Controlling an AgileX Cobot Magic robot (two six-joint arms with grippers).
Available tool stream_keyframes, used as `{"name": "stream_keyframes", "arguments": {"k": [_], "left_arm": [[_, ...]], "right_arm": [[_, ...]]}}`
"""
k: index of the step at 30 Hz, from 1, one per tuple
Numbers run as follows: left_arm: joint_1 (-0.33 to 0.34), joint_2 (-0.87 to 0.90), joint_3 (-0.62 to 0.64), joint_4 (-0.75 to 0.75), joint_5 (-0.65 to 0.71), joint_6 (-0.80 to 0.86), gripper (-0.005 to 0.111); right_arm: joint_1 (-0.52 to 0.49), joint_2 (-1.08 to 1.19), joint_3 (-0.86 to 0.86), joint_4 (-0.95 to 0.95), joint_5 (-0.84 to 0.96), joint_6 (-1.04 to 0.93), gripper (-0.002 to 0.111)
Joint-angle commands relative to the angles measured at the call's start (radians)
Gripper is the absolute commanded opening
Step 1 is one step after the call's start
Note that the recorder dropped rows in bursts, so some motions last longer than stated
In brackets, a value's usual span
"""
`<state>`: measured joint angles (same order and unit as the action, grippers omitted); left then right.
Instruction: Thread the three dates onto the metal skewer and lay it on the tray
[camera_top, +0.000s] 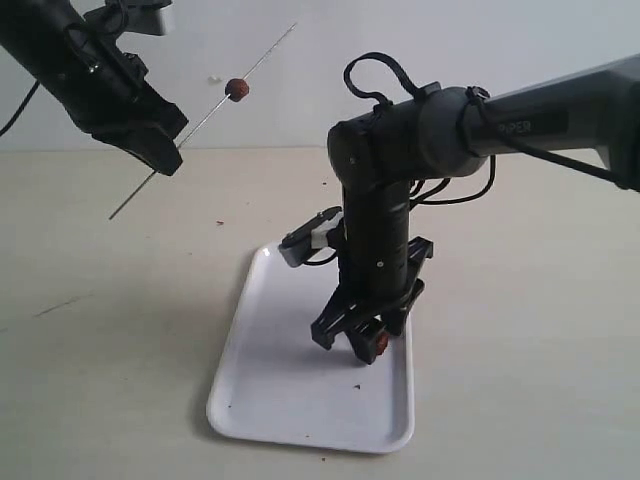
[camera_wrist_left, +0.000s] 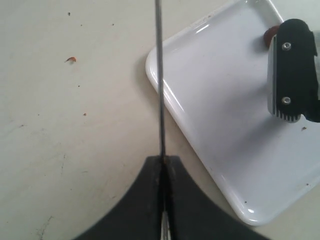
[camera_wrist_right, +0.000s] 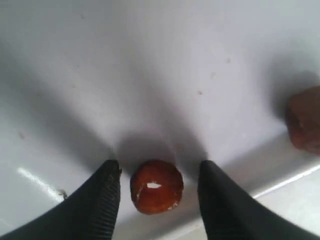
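One down, two to go — my left gripper (camera_top: 160, 150) is clamped shut on the skewer (camera_top: 205, 118), holding it up at a slant well above the table (camera_top: 90, 330), with one date (camera_top: 237, 89) threaded partway along the upper stretch. The rod's short lower end pokes out below my jaws.

My right gripper (camera_top: 350, 345) is down on the tray (camera_top: 260, 380), jaws open and holding nothing, one finger on each side of the second date (camera_wrist_right: 156, 186). It lies on the white floor close to the rim, with a sliver of gap showing on both sides. The third date (camera_wrist_right: 305, 125) sits near it on the tray, beside the same rim.

By my reckoning the job is about a third done: two dates left to lift and push on, then the loaded skewer to be laid on the tray.

Hard to read — the third date is cut off by the edge of the right wrist view and blurred, and my own arm hides most of it in the exterior view. The left wrist view shows the rod running out of frame before the threaded date. How firmly that date sits I cannot tell.
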<state>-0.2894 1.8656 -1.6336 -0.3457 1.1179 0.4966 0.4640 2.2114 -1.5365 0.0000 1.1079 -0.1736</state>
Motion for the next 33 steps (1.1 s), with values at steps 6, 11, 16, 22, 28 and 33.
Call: {"name": "stream_keyframes", "arguments": {"k": [6,11,16,22,28,33], "left_arm": [[0.001,-0.002,0.002,-0.001,-0.012,0.001,0.0],[0.001,-0.002,0.002,-0.001,-0.012,0.001,0.0],[0.001,-0.002,0.002,-0.001,-0.012,0.001,0.0],[0.001,-0.002,0.002,-0.001,-0.012,0.001,0.0],[0.001,-0.002,0.002,-0.001,-0.006,0.001,0.0],[0.001,-0.002,0.002,-0.001,-0.001,0.001,0.0]], "right_arm": [[0.001,0.027,-0.006,0.0,0.027,0.0,0.043],[0.001,0.027,-0.006,0.0,0.027,0.0,0.035],[0.001,0.025,-0.006,0.0,0.027,0.007,0.035],[0.001,0.019,-0.006,0.012,0.021,0.021,0.035],[0.001,0.019,-0.006,0.025,0.015,0.028,0.031],[0.001,0.019,-0.006,0.026,0.014,0.028,0.03]]}}
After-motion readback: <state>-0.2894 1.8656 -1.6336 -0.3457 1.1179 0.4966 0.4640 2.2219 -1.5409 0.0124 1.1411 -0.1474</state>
